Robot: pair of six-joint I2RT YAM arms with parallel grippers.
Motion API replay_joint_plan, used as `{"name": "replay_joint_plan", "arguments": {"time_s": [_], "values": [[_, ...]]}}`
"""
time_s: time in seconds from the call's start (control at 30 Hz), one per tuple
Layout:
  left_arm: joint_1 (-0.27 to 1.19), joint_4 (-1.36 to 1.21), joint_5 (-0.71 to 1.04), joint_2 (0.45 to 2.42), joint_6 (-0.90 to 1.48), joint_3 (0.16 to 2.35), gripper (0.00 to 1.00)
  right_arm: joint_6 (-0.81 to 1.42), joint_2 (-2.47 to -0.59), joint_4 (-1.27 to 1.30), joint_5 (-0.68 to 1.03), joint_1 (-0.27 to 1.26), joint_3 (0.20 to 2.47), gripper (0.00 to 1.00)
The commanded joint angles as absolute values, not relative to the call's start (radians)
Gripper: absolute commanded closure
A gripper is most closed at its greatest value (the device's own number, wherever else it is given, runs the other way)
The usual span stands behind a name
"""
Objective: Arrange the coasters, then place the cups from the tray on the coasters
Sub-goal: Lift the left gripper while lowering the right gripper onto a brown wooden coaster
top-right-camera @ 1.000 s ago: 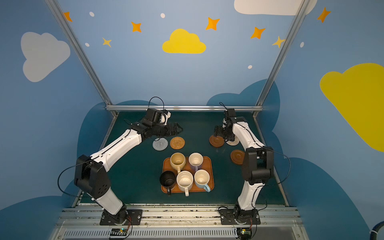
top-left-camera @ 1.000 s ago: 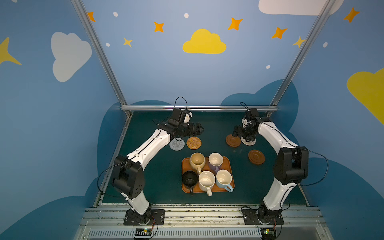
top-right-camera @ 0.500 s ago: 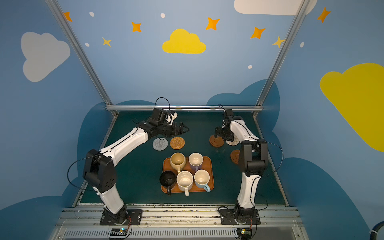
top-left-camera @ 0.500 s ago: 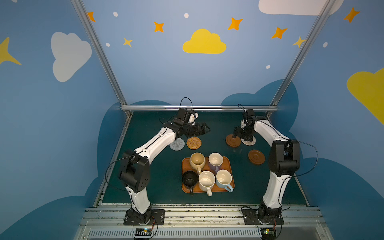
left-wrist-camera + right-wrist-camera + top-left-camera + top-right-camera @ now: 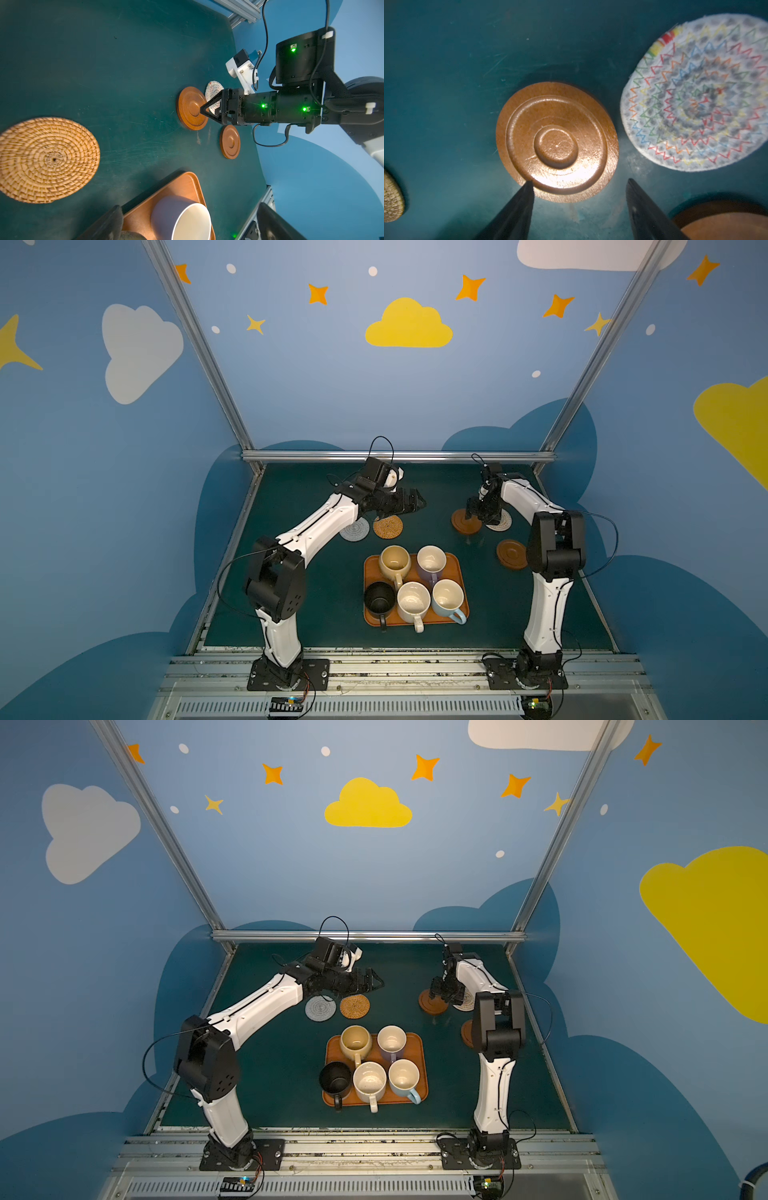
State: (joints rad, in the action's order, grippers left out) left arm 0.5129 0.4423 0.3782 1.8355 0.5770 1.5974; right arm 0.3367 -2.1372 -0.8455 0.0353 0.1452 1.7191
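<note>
My right gripper (image 5: 579, 182) hangs low over a brown wooden coaster (image 5: 557, 142), jaws open. One fingertip (image 5: 529, 185) is above its rim, the other stands off it over the mat. The white woven coaster (image 5: 498, 522) and a second wooden coaster (image 5: 512, 554) lie close by. My left gripper (image 5: 409, 504) is open and empty, in the air beyond the rattan coaster (image 5: 387, 526) and the grey-white coaster (image 5: 354, 529). On the tray (image 5: 460, 568) stand the pale yellow (image 5: 395, 562), lavender (image 5: 431, 562), black (image 5: 379, 597), cream (image 5: 413, 600) and light blue (image 5: 448, 597) cups.
A green mat (image 5: 316, 572) covers the table, with bare mat between the two coaster groups and on both sides of the tray. An aluminium rail (image 5: 395, 456) and blue walls close in the back and sides. Both arm bases stand at the front edge.
My left gripper has drifted right, off the rattan coaster. My right gripper has stayed over the wooden coaster while its jaws narrowed and its elbow swung inward.
</note>
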Motion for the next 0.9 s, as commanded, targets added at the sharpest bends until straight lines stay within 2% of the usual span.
{"name": "replay_joint_plan", "arguments": {"time_s": [0.0,0.43,0.73,0.87], "values": [[0.514,0.491,0.358,1.844,0.532,1.630,0.01,0.351,-2.163,-0.878,0.011,0.141,1.740,0.32],[0.528,0.568,0.291,1.837,0.474,1.673,0.00,0.381,-2.197,-0.888,0.014,0.140,1.740,0.35],[0.542,0.597,0.241,1.835,0.451,1.692,0.00,0.375,-2.219,-0.897,0.037,0.159,1.746,0.48],[0.557,0.614,0.205,1.835,0.428,1.710,0.00,0.376,-2.227,-0.906,0.036,0.166,1.749,0.45]]}}
